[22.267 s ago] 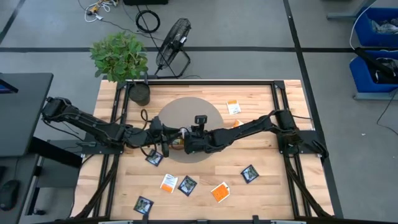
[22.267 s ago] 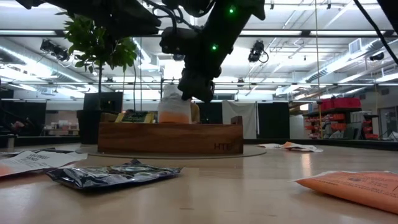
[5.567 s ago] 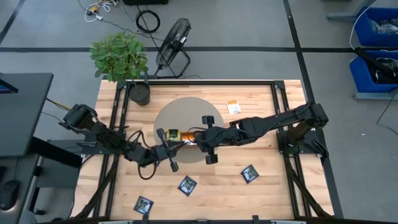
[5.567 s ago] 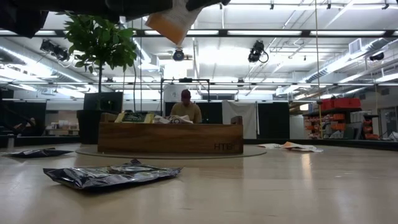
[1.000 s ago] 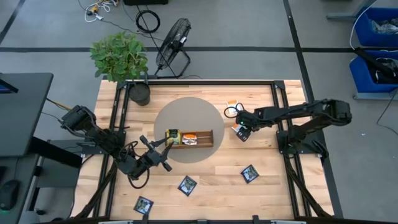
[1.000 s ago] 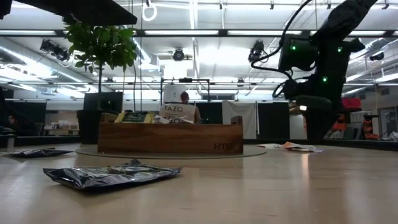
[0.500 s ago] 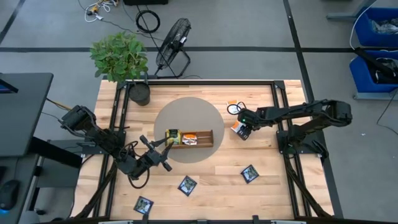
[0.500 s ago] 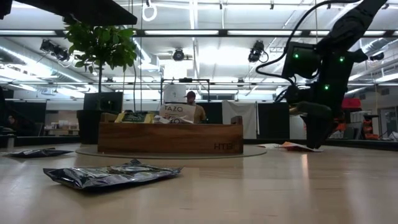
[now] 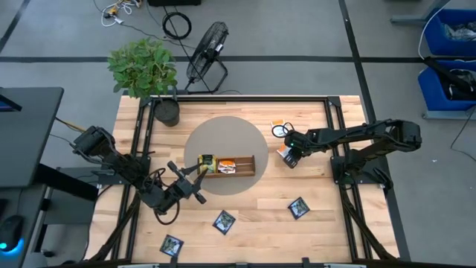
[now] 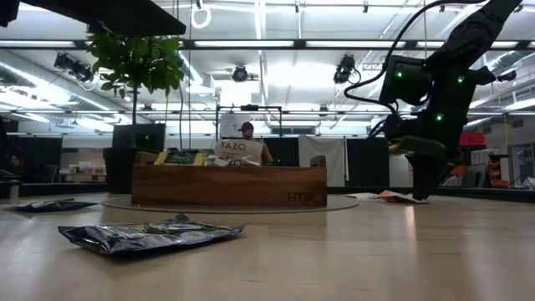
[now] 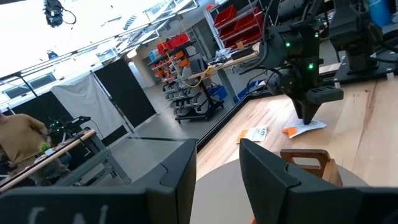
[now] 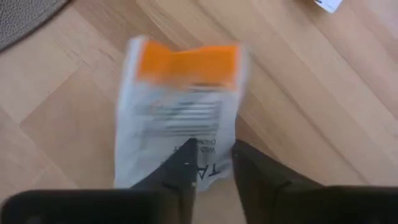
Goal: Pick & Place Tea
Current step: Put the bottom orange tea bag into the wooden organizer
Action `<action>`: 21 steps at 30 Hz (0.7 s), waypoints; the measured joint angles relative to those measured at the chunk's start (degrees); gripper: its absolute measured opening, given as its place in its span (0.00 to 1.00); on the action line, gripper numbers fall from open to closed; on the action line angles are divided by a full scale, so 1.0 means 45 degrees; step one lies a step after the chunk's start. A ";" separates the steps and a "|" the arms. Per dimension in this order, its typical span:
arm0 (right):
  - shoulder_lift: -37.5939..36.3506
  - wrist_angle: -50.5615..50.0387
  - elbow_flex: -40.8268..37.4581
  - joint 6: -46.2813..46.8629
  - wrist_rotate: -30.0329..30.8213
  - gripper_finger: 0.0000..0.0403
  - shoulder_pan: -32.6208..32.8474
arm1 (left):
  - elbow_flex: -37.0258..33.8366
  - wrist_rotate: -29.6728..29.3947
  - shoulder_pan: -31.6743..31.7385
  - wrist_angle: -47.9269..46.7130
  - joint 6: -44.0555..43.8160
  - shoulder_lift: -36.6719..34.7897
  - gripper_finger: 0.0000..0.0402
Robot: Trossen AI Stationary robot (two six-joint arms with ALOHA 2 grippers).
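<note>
Wooden table (image 9: pixel 245 216) in open workshop: orange-and-white sachet (image 12: pixel 180 109) at three o'clock of the tray (image 9: pixel 227 165), edge between fingers of closing right gripper (image 12: pixel 208 163), not yet pinched; judged light, floppy, best held by edge; left gripper (image 9: pixel 195 179) waiting, half-open, empty.

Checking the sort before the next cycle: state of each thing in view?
Right claw: down on the orange sachet, grip unclear.
Orange sachet: on the table beside the round mat.
Left claw: open, empty, near the tray.
Tray: on the mat, sachets standing in it.
Three dark sachets: flat on the table, loose.
</note>
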 joint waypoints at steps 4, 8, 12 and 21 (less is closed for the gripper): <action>0.0008 0.0123 -0.0010 -0.0191 0.0073 0.10 0.0003 | 0.0000 0.0000 -0.0005 -0.0001 -0.0004 0.0000 0.32; 0.0022 0.0095 0.0152 -0.0251 0.0105 0.02 0.0005 | 0.0000 0.0000 -0.0005 -0.0002 -0.0002 0.0000 0.32; 0.0063 -0.0523 0.0824 -0.0356 -0.0045 0.01 0.0005 | 0.0000 0.0000 -0.0005 0.0000 0.0007 0.0000 0.32; 0.0044 -0.1902 0.3540 -0.0860 0.0224 0.00 0.0267 | 0.0000 0.0162 -0.0005 -0.0010 0.1171 0.0000 0.32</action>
